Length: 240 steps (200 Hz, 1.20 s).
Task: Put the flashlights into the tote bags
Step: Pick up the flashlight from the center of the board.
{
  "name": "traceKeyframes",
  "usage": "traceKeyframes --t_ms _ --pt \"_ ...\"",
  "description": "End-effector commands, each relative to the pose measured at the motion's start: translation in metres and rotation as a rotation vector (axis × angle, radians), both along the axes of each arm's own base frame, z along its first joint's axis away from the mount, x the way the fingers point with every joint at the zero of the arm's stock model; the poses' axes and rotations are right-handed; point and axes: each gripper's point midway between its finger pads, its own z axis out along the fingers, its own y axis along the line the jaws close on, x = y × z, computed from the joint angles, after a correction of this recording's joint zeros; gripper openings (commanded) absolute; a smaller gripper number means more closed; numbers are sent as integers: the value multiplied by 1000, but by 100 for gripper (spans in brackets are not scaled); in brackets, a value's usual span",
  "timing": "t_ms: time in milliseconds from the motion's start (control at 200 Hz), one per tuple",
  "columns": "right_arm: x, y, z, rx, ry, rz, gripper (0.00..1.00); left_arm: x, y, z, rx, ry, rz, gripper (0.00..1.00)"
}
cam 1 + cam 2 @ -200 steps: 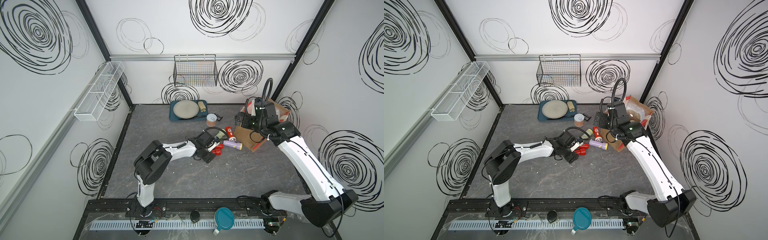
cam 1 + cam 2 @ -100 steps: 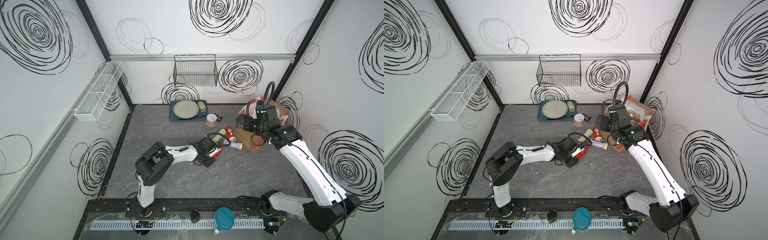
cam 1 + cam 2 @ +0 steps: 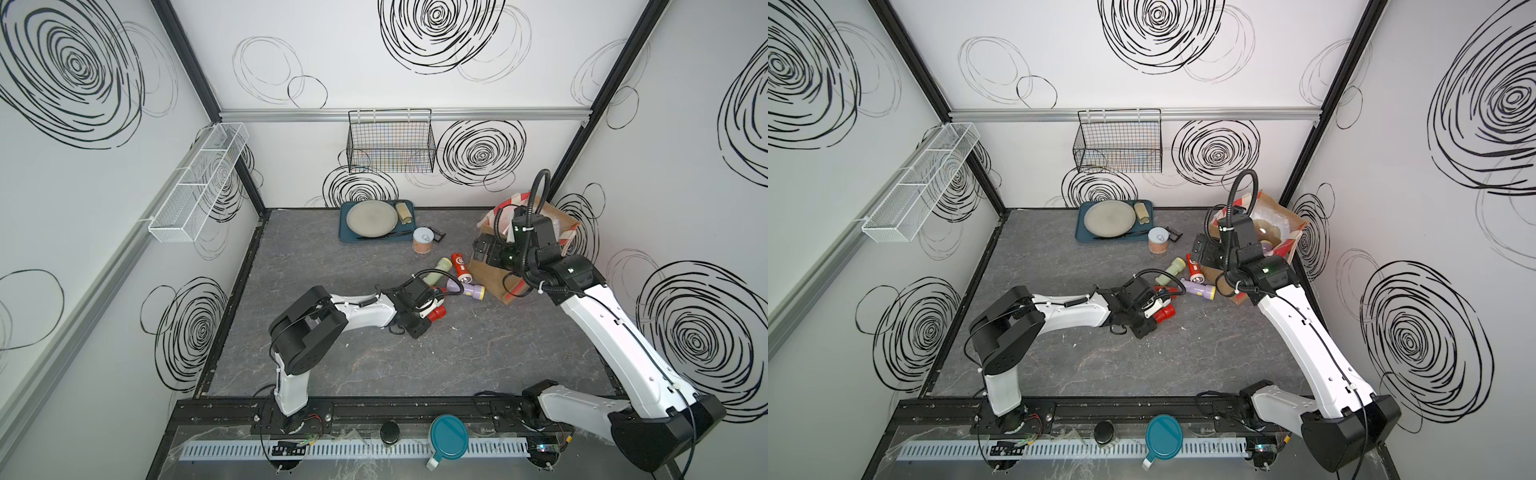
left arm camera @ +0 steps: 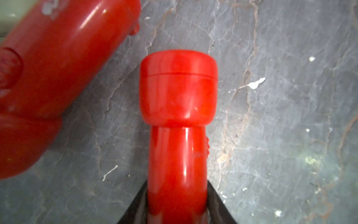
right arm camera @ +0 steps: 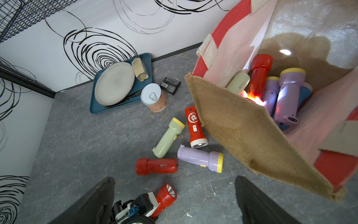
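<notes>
A: What is changing since a second ago?
B: Back then the left gripper (image 3: 432, 308) was gaping beside the red ones. Now it is clamping tight on a red flashlight (image 4: 177, 116) by the barrel, with the head sticking out past the fingers. The right arm is barely shifting.

A: Poses?
B: The left arm is lying low, stretching rightward from its near-left base, with the wrist close over the table (image 3: 374, 365). I cannot tell if the held one is off the surface. The right arm is reaching up from the near right. The right gripper (image 3: 483, 250) is hanging just left of the bag (image 5: 228, 124), jaws spread wide, gripping nothing.

A: Other flashlights?
B: Four are lying loose left of the bag: a second red one (image 5: 156, 166), a pale green one (image 5: 168, 137), an orange-red one (image 5: 195, 129) and a lilac one (image 5: 200, 158). Inside the bag, at the far right, other flashlights (image 5: 286, 97) are lying in a heap.

A: Room?
B: Grey stone-look tabletop, white walls with black swirls. A tray (image 3: 345, 232) is carrying a plate (image 3: 372, 218) at the far middle, with a tin (image 3: 423, 241) just right of it. A wire basket (image 3: 390, 143) is hanging on the far wall and a mesh shelf (image 3: 195, 187) on the left wall.
</notes>
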Motion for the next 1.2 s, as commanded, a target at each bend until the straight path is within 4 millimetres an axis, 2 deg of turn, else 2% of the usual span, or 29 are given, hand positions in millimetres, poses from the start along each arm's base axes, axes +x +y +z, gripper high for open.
traceKeyframes --t_ms 0,100,315,420,615,826,1006,1196 --pt "-8 -2 3 45 -19 -16 100 -11 -2 12 -47 23 0 23" --pt "-12 0 4 85 -41 -3 100 -10 -3 23 -101 32 48 16" --pt "-23 9 8 188 -95 57 100 5 0 67 -297 35 206 0" --pt "-24 20 10 237 -108 107 100 20 11 94 -399 23 296 0" --pt "-22 54 10 380 -123 244 100 46 30 156 -604 -16 425 0" --pt "-16 93 6 545 -114 391 100 59 37 218 -794 -51 482 0" --pt "-11 117 9 619 -132 484 100 59 32 244 -882 -44 479 0" --pt "-7 140 3 642 -118 580 100 55 26 250 -959 -7 482 0"
